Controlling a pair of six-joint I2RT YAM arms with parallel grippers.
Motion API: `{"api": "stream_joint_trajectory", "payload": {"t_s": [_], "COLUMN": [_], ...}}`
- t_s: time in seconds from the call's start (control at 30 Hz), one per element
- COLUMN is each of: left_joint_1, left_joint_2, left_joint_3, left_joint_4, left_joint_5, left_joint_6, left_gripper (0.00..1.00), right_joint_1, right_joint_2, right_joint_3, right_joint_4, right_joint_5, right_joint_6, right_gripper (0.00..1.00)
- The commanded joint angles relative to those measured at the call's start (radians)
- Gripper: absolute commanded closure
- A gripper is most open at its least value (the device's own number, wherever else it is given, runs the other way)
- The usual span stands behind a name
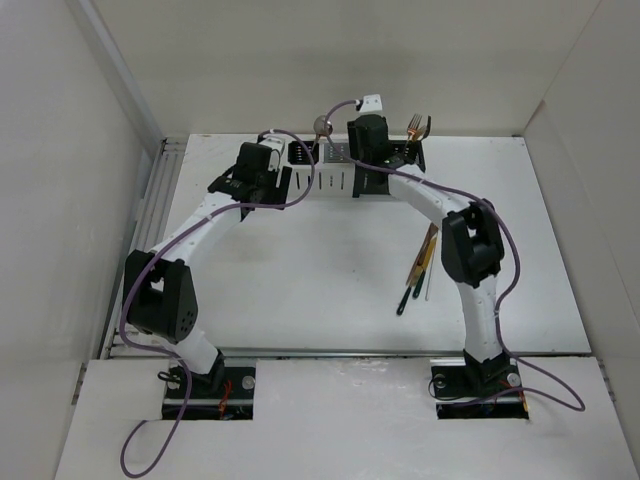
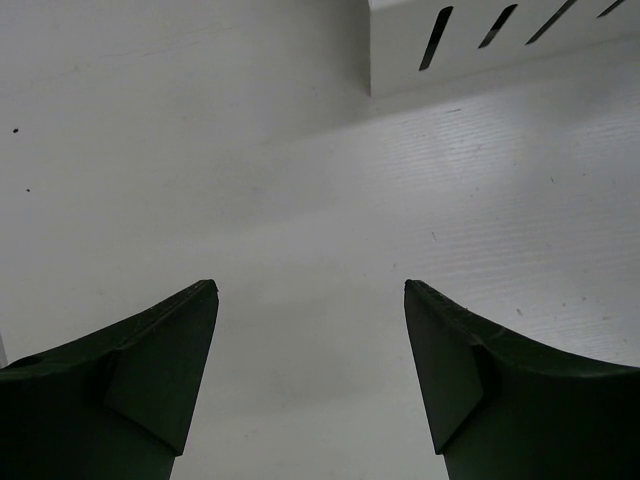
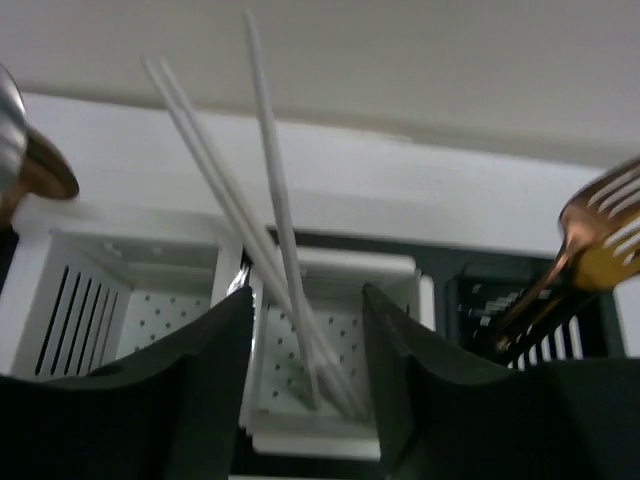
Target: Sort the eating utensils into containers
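Observation:
The containers [image 1: 335,180] stand in a row at the back of the table. My right gripper [image 3: 307,292] hovers over a white container [image 3: 350,262] with its jaws open. Three white chopsticks [image 3: 270,170] lean in that container and rise through the gap between the fingers, touching neither. A copper fork [image 3: 600,230] stands in the black container [image 3: 470,300] to the right, and a spoon [image 3: 30,170] shows at the left. My left gripper [image 2: 310,290] is open and empty over bare table, left of the row [image 2: 480,40]. More utensils [image 1: 420,262] lie loose on the table.
White walls enclose the table on three sides, close behind the containers. The right arm's elbow [image 1: 468,245] sits just right of the loose utensils. A rail [image 1: 150,200] runs along the left edge.

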Motion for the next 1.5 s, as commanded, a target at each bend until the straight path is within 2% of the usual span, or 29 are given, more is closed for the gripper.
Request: {"api": "stream_joint_trajectory", "payload": {"t_s": [0.0,0.03,0.1,0.2,0.23,0.27,0.3,0.33,0.37,0.4,0.43,0.47,0.57,0.67,0.83,1.1,1.27,1.4,1.43,1.47], "left_joint_1": [0.006,0.006,0.006,0.006,0.006,0.006,0.006,0.006,0.006,0.006,0.006,0.006,0.006,0.006,0.006,0.006,0.006,0.006,0.006,0.006], "left_joint_2": [-0.008,-0.008,-0.008,-0.019,-0.019,-0.029,-0.029,-0.04,-0.04,-0.049,-0.049,-0.049,-0.071,-0.094,-0.138,-0.167,-0.167,-0.167,-0.167,-0.167], "left_joint_3": [0.033,0.033,0.033,0.033,0.023,0.022,0.013,0.001,0.001,-0.013,-0.028,-0.028,-0.057,-0.085,-0.126,-0.171,-0.171,-0.171,-0.171,-0.171], "left_joint_4": [0.0,0.0,0.0,0.0,0.009,0.009,0.018,0.018,0.029,0.029,0.029,0.029,0.038,0.058,0.08,0.08,0.08,0.08,0.08,0.08], "left_joint_5": [0.003,0.003,0.026,0.035,0.036,0.036,0.036,0.036,0.036,0.045,0.045,0.055,0.077,0.077,0.077,0.077,0.068,0.068,0.068,0.068], "left_joint_6": [-0.009,-0.009,-0.009,-0.009,-0.009,-0.009,-0.018,-0.018,-0.018,-0.027,-0.027,-0.038,-0.038,-0.038,-0.038,-0.047,-0.047,-0.047,-0.047,-0.047], "left_gripper": [0.27,0.27,0.27,0.27,0.27,0.27,0.27,0.27,0.27,0.27,0.27,0.27,0.27,0.27,0.27,0.27,0.27,0.27,0.27,0.27], "right_joint_1": [0.032,0.032,0.032,0.003,-0.015,-0.038,-0.063,-0.111,-0.136,-0.158,-0.191,-0.207,-0.263,-0.3,-0.31,-0.319,-0.319,-0.319,-0.319,-0.319], "right_joint_2": [-0.114,-0.165,-0.225,-0.368,-0.432,-0.457,-0.479,-0.495,-0.508,-0.523,-0.523,-0.554,-0.601,-0.661,-0.637,-0.554,-0.5,-0.462,-0.462,-0.45], "right_joint_3": [-0.048,-0.061,-0.081,-0.1,-0.101,-0.122,-0.143,-0.21,-0.257,-0.312,-0.443,-0.514,-0.742,-0.844,-0.875,-0.904,-0.852,-0.842,-0.842,-0.832], "right_joint_4": [0.036,0.021,-0.033,-0.16,-0.28,-0.347,-0.414,-0.536,-0.591,-0.634,-0.663,-0.68,-0.627,-0.576,-0.558,-0.558,-0.579,-0.579,-0.579,-0.588], "right_joint_5": [-0.026,-0.005,0.083,0.066,0.027,-0.026,-0.14,-0.19,-0.236,-0.276,-0.328,-0.348,-0.391,-0.391,-0.38,-0.35,-0.288,-0.279,-0.279,-0.27], "right_joint_6": [-0.013,-0.013,0.012,0.071,0.096,0.152,0.186,0.22,0.286,0.32,0.354,0.384,0.484,0.543,0.532,0.521,0.501,0.481,0.469,0.458], "right_gripper": [0.42,0.3,0.19,0.17,0.19,0.32,0.4,0.47,0.59,0.64,0.66,0.66,0.63,0.66,0.76,0.76,0.77,0.76,0.7,0.67]}}
